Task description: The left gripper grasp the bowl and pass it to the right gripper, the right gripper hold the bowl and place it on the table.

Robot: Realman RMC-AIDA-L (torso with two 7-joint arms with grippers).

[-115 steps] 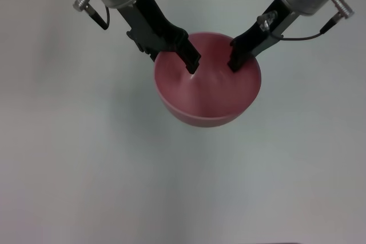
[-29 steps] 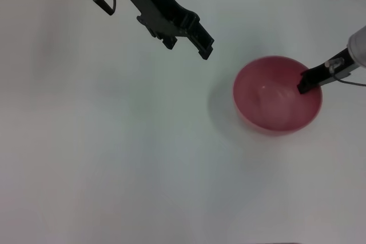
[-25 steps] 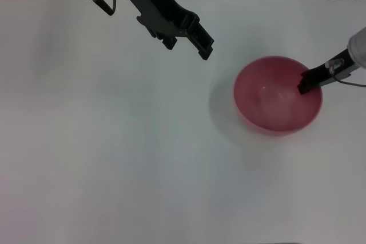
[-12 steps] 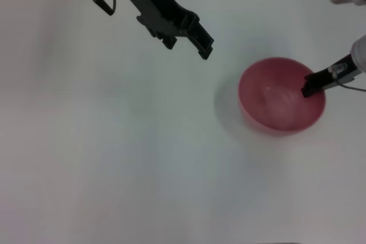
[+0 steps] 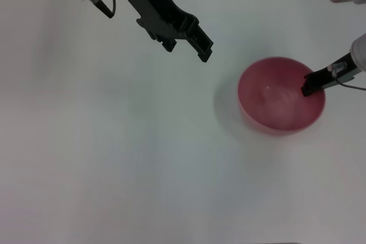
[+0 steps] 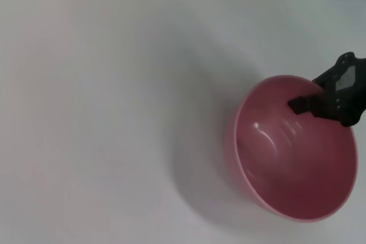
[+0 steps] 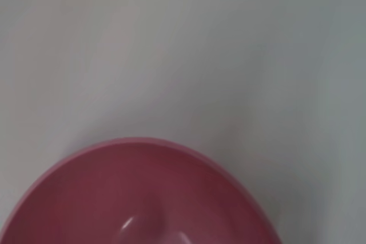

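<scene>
The pink-red bowl stands upright at the right side of the white table. My right gripper reaches in from the right edge and is shut on the bowl's right rim, one finger inside and one outside. The left wrist view shows the same grip of the right gripper on the bowl. In the right wrist view the bowl fills the lower part. My left gripper hangs open and empty over the table's far middle, well to the left of the bowl.
Bare white table surface lies all around the bowl. The table's far edge runs along the top of the head view, with a grey wall behind it. Only a dark reddish sliver of another object is in view, at the bottom edge of the head view.
Over the last second the bowl shifted slightly to the right with the right gripper and has held still since. The left gripper stays apart from it, almost unmoved.
</scene>
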